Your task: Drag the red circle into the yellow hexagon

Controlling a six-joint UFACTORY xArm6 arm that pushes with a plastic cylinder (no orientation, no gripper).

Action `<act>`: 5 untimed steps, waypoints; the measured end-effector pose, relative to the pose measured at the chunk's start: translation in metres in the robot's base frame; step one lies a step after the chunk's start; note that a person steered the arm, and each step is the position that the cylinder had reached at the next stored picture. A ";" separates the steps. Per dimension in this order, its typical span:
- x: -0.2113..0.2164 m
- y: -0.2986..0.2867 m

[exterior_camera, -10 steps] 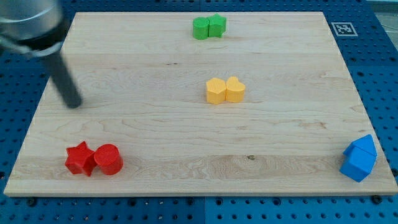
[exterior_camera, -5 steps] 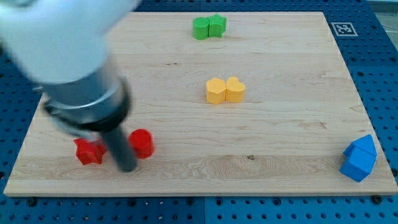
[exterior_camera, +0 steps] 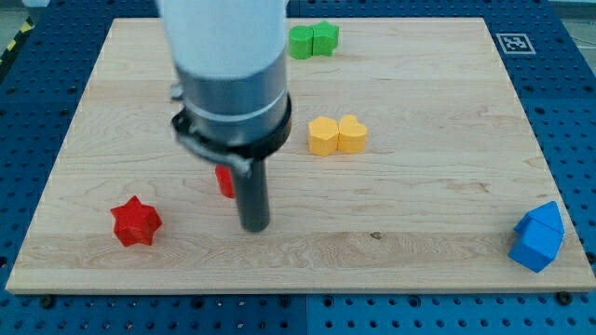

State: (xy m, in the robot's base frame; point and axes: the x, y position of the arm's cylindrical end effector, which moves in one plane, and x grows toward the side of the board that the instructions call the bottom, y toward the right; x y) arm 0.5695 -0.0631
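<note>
A pale wooden board (exterior_camera: 438, 200) lies on a blue pegboard bench (exterior_camera: 28, 102), with a black-and-white marker tag (exterior_camera: 513, 42) at the board's top right corner. Nearest the view's left, low on the board, sits a red star block (exterior_camera: 136, 221), on its own and well apart from everything else. To its right comes the red circle (exterior_camera: 224, 179), of which only a thin slice on its left side shows, the rest being hidden behind my arm; it lies between the red star and the yellow pair, closer to the view's bottom than the yellows. My rod comes down out of a wide grey and white housing (exterior_camera: 228, 74), and my tip (exterior_camera: 254, 226) rests on the wood just to the right of the red circle and slightly below it; whether they touch cannot be told. It is a plain rod with nothing to open or close. Further right, near the board's centre, the yellow hexagon (exterior_camera: 323, 136) touches a yellow heart (exterior_camera: 352, 134). At the top edge, two green blocks (exterior_camera: 312, 40) sit pressed together. At the far right, near the bottom corner, two blue blocks (exterior_camera: 538, 236) huddle against each other.
</note>
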 end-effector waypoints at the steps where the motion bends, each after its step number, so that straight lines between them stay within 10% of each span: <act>1: -0.020 -0.027; 5: -0.099 -0.053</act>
State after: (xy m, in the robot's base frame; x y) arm 0.4709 -0.1160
